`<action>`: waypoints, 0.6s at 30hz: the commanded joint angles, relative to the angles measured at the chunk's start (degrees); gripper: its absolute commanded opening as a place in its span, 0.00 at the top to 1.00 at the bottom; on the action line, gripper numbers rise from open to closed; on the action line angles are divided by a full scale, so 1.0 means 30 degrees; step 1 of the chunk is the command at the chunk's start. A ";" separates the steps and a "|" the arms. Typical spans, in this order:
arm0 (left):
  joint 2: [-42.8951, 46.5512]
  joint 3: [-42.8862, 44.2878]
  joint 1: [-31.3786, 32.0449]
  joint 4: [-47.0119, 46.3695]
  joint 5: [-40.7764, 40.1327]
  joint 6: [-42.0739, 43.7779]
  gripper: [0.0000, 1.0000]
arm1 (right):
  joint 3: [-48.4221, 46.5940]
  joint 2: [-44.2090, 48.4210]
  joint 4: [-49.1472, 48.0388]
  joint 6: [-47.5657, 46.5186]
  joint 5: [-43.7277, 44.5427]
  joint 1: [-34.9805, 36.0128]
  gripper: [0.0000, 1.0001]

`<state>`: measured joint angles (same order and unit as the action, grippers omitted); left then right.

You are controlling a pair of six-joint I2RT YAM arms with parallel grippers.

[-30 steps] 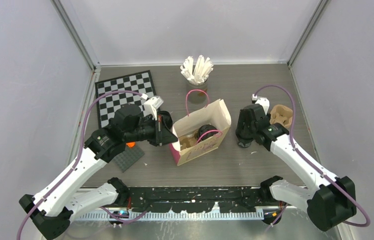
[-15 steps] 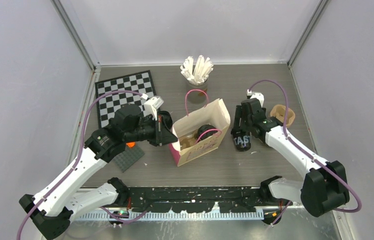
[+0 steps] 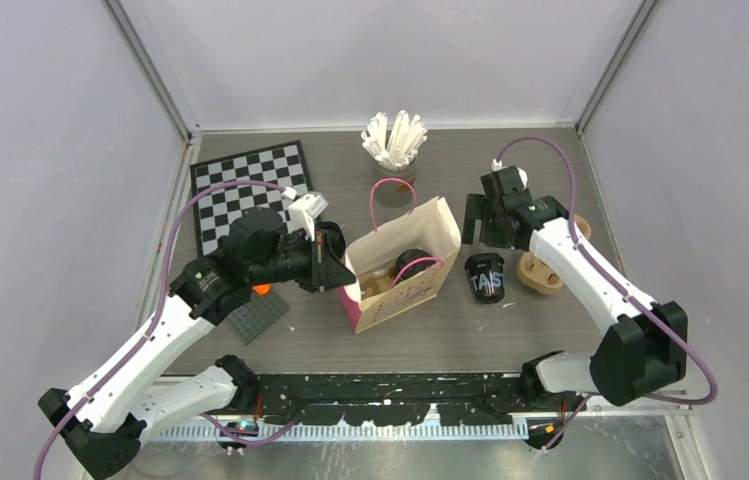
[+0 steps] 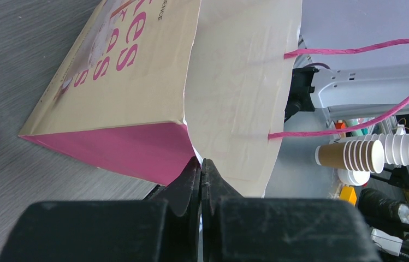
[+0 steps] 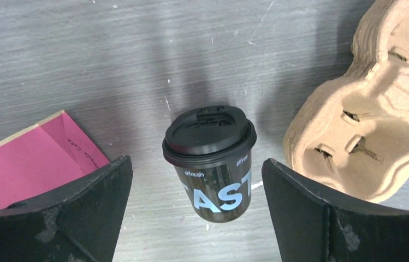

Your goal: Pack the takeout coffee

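**Bag pinched, cup outside**

My left gripper (image 4: 201,164) is clamping the pink paper bag's (image 4: 136,82) edge. One black coffee cup (image 3: 412,262) is sitting inside. A second cup (image 5: 210,131) is resting between bag and pulp carrier (image 5: 366,109), under my wide-spread right gripper (image 5: 196,162).

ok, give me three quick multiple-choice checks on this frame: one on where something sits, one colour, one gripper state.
1. The black cup out on the table stands:
A) between the paper bag and the pulp carrier
B) on the checkerboard
C) inside the paper bag

2. The bag's cord handles are:
A) white
B) pink
C) black

3. The right gripper is:
A) shut on the black cup
B) shut on the pulp carrier
C) open, with the black cup untouched between its fingers

Answers:
1 A: the right wrist view shows the bag's corner on one side of the cup and the carrier on the other.
2 B: both loops show pink from above.
3 C: bare table shows on both sides of the cup.
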<state>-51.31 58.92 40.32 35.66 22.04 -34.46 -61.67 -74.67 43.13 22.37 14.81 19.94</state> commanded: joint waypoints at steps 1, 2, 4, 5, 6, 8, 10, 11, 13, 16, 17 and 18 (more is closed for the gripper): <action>-0.0229 0.1307 -0.0042 -0.0189 0.0021 -0.0464 1.00 | -0.2319 -0.1262 0.3590 0.0071 -0.1300 -0.0631 0.08; -0.0411 0.1547 -0.0049 -0.0207 0.0261 -0.0767 1.00 | -0.2664 -0.1555 0.3974 0.0025 -0.1669 -0.0828 0.08; -0.0767 0.1993 -0.0050 0.0104 0.0421 -0.1147 1.00 | -0.3143 -0.2041 0.4451 -0.0086 -0.2345 -0.1108 0.08; -0.0944 0.2273 -0.0050 0.0558 0.0179 -0.1167 0.99 | -0.3306 -0.2275 0.4656 -0.0123 -0.2558 -0.1191 0.08; -0.1131 0.2528 -0.0050 0.1102 -0.0189 -0.1159 0.95 | -0.3429 -0.2535 0.4872 -0.0186 -0.2690 -0.1231 0.08; -0.1264 0.2764 -0.0050 0.1728 -0.0916 -0.1061 0.89 | -0.3541 -0.2990 0.5110 -0.0310 -0.3101 -0.1344 0.08; -0.1199 0.2706 -0.0050 0.1822 -0.1165 -0.1052 0.85 | -0.3524 -0.3350 0.5162 -0.0484 -0.3448 -0.1436 0.07; -0.1111 0.2641 -0.0041 0.1780 -0.1213 -0.1101 0.83 | -0.3525 -0.3574 0.5144 -0.0576 -0.3618 -0.1481 0.07; -0.1041 0.2538 -0.0042 0.1736 -0.1333 -0.1193 0.78 | -0.3538 -0.4030 0.5152 -0.0807 -0.3900 -0.1611 0.07; -0.1035 0.2432 -0.0050 0.1823 -0.1382 -0.1232 0.73 | -0.3560 -0.4750 0.5102 -0.1000 -0.4200 -0.1810 0.07; -0.1032 0.2409 -0.0046 0.1846 -0.1398 -0.1229 0.71 | -0.3541 -0.4932 0.4990 -0.1065 -0.4247 -0.1854 0.07; -0.1010 0.2395 -0.0035 0.1875 -0.1426 -0.1244 0.70 | -0.3531 -0.5097 0.4852 -0.1095 -0.4271 -0.1878 0.07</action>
<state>-55.24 65.12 40.32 41.25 18.72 -37.60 -70.17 -88.60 57.56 20.67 4.08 15.00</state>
